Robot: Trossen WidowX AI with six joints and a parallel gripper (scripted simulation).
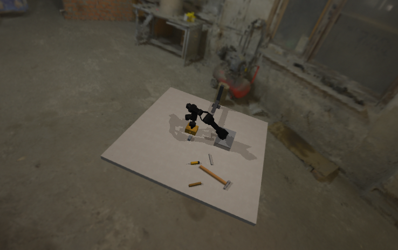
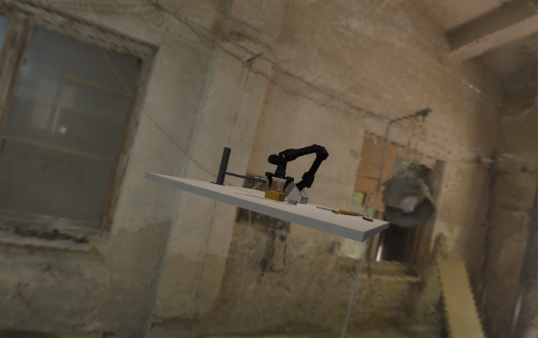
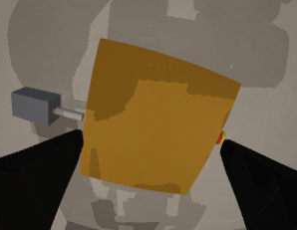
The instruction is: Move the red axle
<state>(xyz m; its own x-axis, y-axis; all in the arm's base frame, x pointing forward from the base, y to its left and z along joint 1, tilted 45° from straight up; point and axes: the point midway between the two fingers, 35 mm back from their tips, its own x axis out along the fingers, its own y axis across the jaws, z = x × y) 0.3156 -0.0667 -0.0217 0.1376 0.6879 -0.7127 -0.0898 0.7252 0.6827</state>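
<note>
Above the amber box-shaped block [image 1: 190, 131] [image 2: 274, 195] [image 3: 159, 114], claw [image 1: 192, 124] [image 2: 278, 184] [image 3: 155, 142] stood apart, empty | small red round end [image 3: 218, 138], likely the axle, showed at the block's side opposite the grey pin-bearing block [image 1: 189, 137] [image 2: 291, 202] [image 3: 32, 106] | good extraction needed squared fingers, a straight pull, the beam undisturbed

The beam [image 1: 191, 130] [image 2: 274, 195] [image 3: 156, 128] lies on the tabletop [image 1: 150, 148] [image 2: 229, 197], seemingly between the small block [image 1: 189, 138] [image 2: 291, 202] [image 3: 36, 106] and the axle [image 3: 219, 137].
</note>
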